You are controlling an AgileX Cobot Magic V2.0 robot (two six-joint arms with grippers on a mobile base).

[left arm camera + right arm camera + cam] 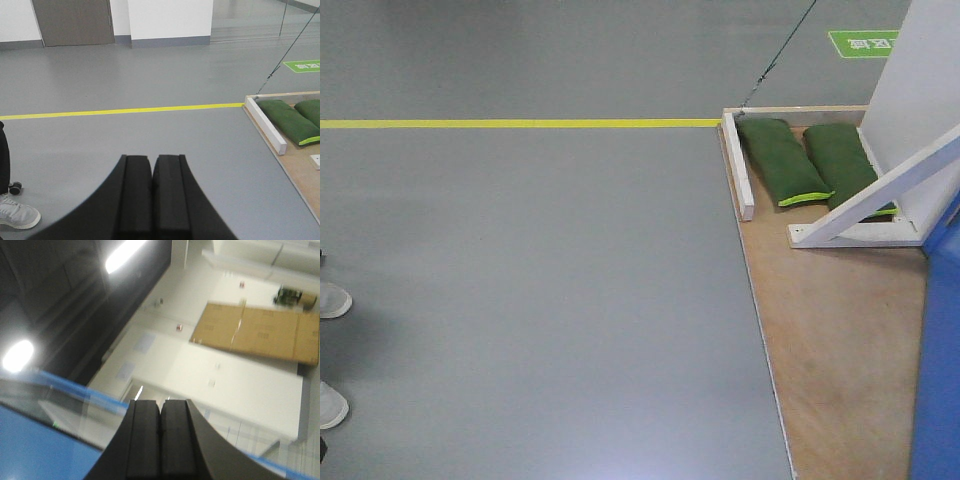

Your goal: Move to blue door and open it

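Note:
The blue door (pixel 940 380) shows only as a bright-blue panel at the right edge of the front view, standing on a wooden platform (pixel 840 340). Its handle is out of view. In the right wrist view a glossy blue surface (pixel 30 450) fills the lower left. My right gripper (pixel 160 403) is shut on nothing and points up past that surface toward ceiling lights. My left gripper (pixel 152 159) is also shut and empty, aimed over the grey floor, well left of the platform (pixel 300 165).
Two green sandbags (pixel 782 160) and a white wooden brace (pixel 880 195) sit on the platform beside a white panel (pixel 920 80). A yellow floor line (pixel 520 123) runs across. A person's shoes (pixel 332 300) stand at the left edge. Grey floor spreads left of the platform.

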